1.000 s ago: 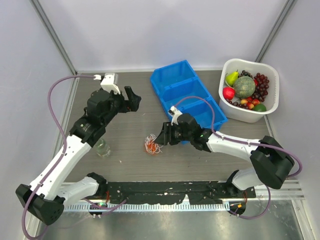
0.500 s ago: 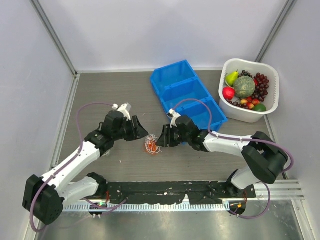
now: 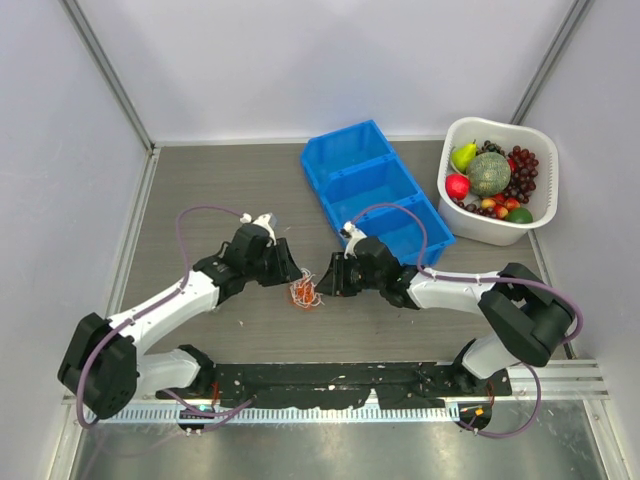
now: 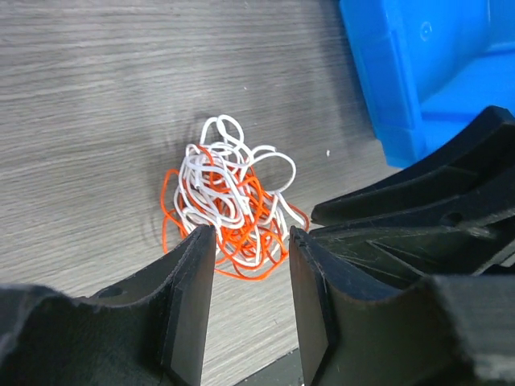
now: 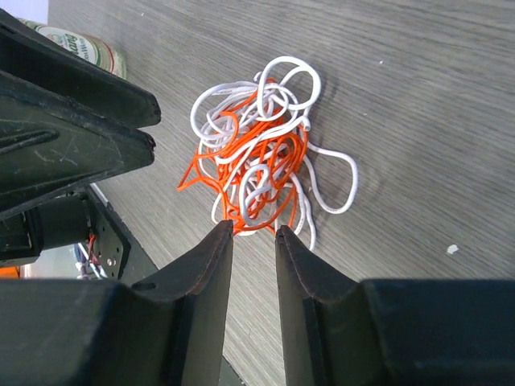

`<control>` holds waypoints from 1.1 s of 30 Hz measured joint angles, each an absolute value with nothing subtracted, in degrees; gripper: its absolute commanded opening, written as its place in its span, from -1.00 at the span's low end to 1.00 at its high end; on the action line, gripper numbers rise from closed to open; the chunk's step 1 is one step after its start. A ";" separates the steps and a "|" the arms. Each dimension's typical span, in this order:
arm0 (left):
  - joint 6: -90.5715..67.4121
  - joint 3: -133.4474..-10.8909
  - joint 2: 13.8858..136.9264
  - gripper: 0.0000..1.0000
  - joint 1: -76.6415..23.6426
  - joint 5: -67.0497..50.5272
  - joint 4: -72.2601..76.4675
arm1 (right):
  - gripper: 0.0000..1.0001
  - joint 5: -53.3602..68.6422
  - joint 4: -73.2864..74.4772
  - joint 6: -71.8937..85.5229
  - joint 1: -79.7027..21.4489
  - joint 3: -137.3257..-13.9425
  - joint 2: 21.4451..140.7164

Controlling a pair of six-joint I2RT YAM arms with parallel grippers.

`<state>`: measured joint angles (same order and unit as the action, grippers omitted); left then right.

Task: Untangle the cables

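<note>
Orange-red and white cables [image 3: 304, 292] lie in one tight knot on the grey wood-grain table [image 3: 200, 190], toward its near middle, between the two arms. White loops sit mostly on top and on the far side, with orange loops spreading out beneath. No third colour can be made out in the clump.

Step in hand, as judged: both claws are closing in for a first hold, one from each side, so the cords can be drawn apart.

Left gripper [image 4: 248, 235]: jaws apart with a clear gap and nothing clamped. The knot lies just ahead of its tips, and the lowest orange loops show through the gap between them.

Right gripper [image 5: 251, 232]: jaws only narrowly apart and nothing held. The nearest orange loop reaches right up to its tips, but whether it touches them cannot be told.

In the overhead view the claws face each other across the clump at close quarters, so a collision between fingers is a risk.

Recommendations:
- Each claw should take a single colour: a free outer white loop for one, an outlying orange loop for the other.
- Pinching the centre would likely lift the knot whole.
- The right jaws would need to widen before descending.
- The pull should be slow and in opposite directions, since thin, floppy cord snags and tightens readily.

Surroundings: a blue bin [image 3: 375, 190] stands just behind the right claw, and a white fruit basket [image 3: 497, 180] sits well apart at the far right.
</note>
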<state>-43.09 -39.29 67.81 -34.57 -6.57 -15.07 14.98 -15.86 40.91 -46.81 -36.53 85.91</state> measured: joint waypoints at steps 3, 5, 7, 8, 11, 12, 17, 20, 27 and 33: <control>-43.07 -39.92 69.14 -0.21 -34.57 -5.39 -15.00 | -0.34 13.82 -15.00 40.36 -46.81 -36.95 86.11; -43.05 -40.36 70.35 -0.23 -34.61 -4.91 -14.79 | -0.34 13.32 -14.70 39.81 -46.81 -37.63 86.65; -43.03 -40.51 71.50 -0.24 -34.65 -4.40 -14.48 | -0.34 13.08 -14.52 39.24 -46.81 -38.63 87.53; -43.03 -40.62 72.18 -0.25 -34.65 -4.21 -14.39 | -0.34 13.02 -14.50 39.09 -46.81 -39.03 87.90; -42.92 -41.10 74.28 -0.31 -34.65 -4.08 -14.00 | -0.35 12.86 -14.52 38.48 -46.81 -40.14 89.03; -42.89 -41.12 74.85 -0.36 -34.65 -4.08 -13.69 | -0.36 12.69 -14.35 38.09 -46.81 -40.49 89.34; -42.81 -41.12 75.70 -0.48 -34.65 -4.10 -13.32 | -0.58 12.27 -13.02 36.42 -46.81 -42.63 90.98; -42.76 -41.15 75.70 -0.54 -34.65 -4.08 -12.73 | -0.64 12.82 -13.21 36.23 -46.81 -42.98 91.94; -41.69 -41.36 75.70 -1.00 -34.76 -3.88 -12.58 | -0.98 14.44 -13.41 36.32 -46.81 -42.98 93.69; -38.74 -44.36 71.44 -1.00 -34.76 0.36 -17.19 | -0.99 13.28 -12.97 36.25 -46.81 -41.69 91.26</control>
